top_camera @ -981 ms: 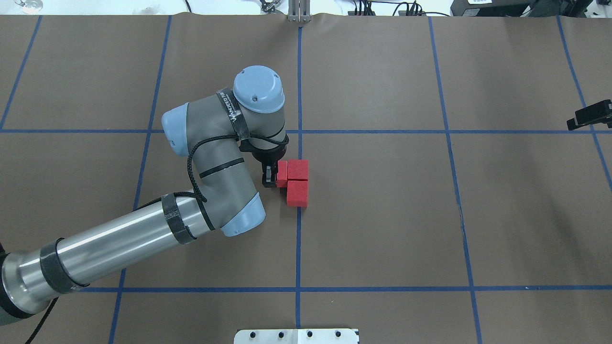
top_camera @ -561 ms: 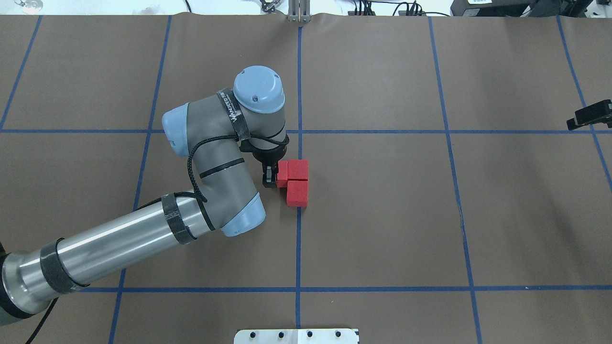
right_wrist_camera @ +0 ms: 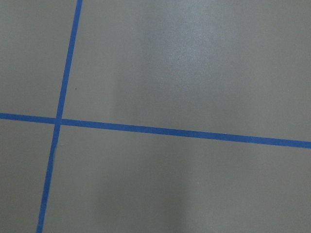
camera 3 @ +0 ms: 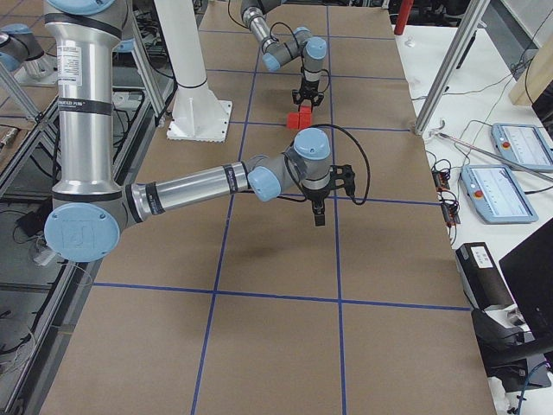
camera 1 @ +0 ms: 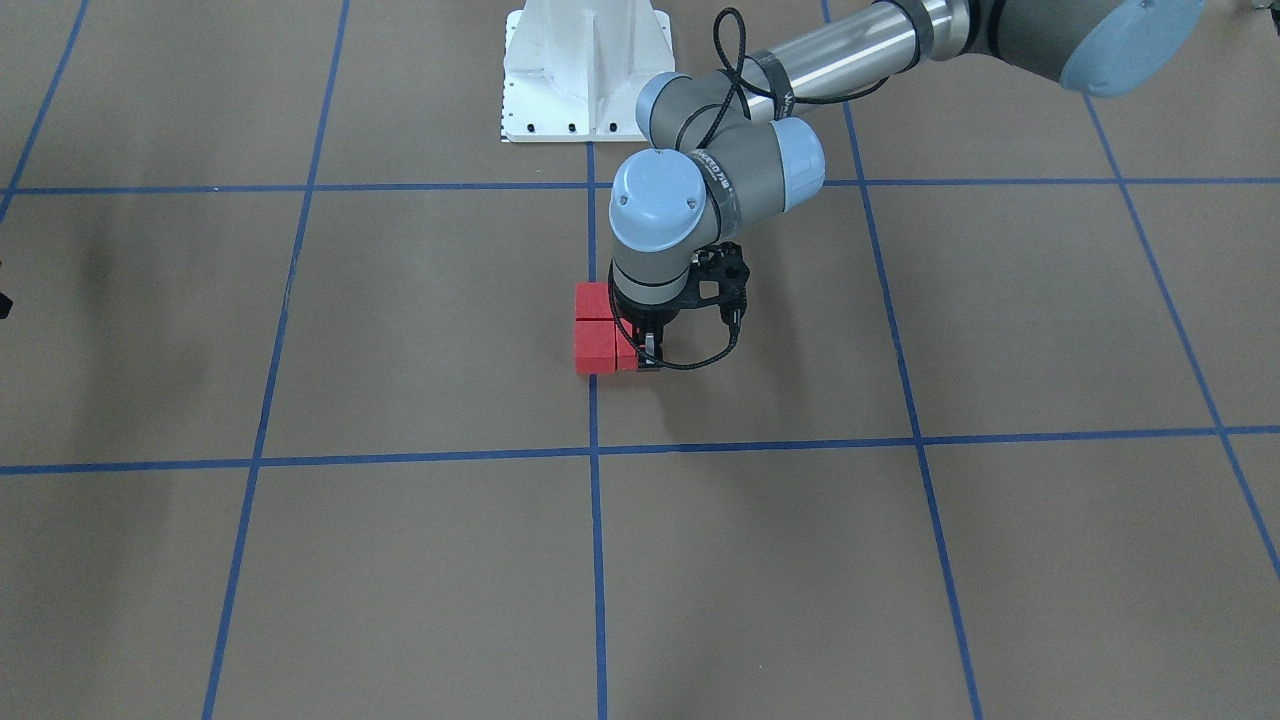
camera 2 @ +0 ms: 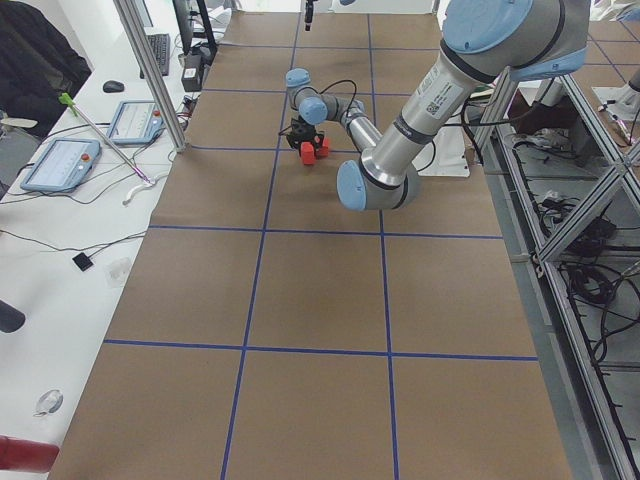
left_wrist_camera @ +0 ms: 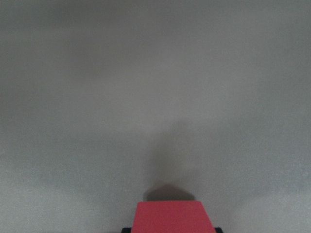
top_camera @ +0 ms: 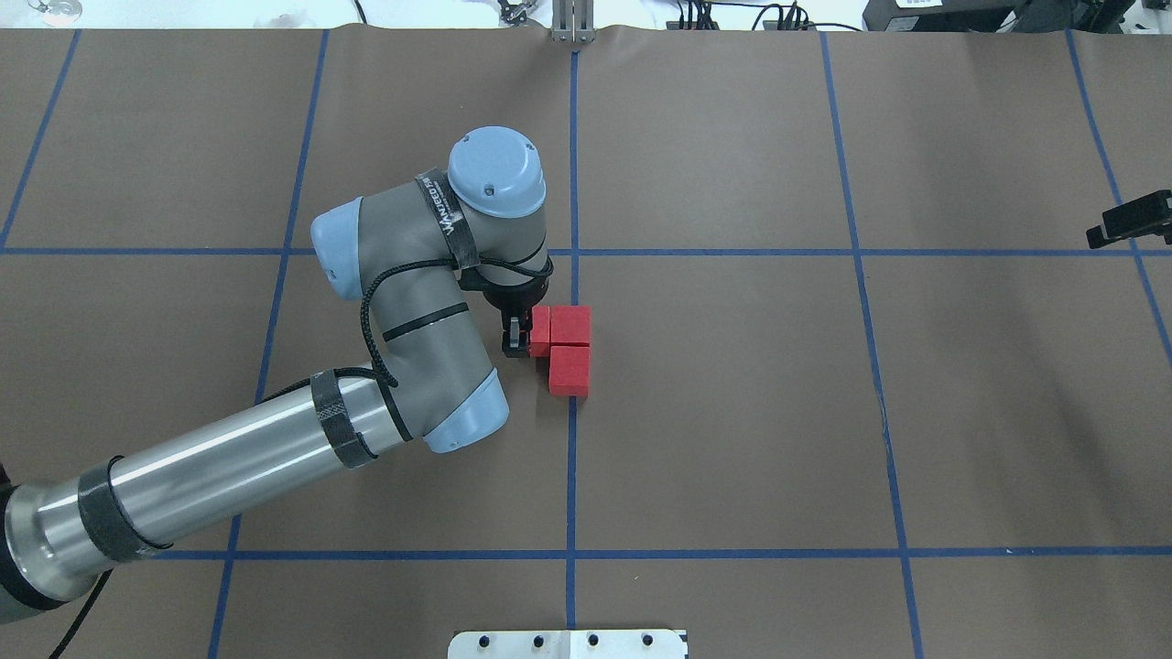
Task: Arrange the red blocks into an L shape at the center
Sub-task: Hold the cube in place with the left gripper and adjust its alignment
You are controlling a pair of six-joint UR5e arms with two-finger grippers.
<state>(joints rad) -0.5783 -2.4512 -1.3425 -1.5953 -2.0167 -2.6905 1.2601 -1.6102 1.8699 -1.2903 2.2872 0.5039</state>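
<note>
Left gripper clenched on 3rd red block, touching 2 blocks toward robot's right; L looks formed. Right gripper far, grip indeterminate.

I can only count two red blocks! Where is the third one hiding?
In the overhead view, just left of centre, the third red block sits half-hidden in the left pincer, snug against the left side of the farther red block.
</note>
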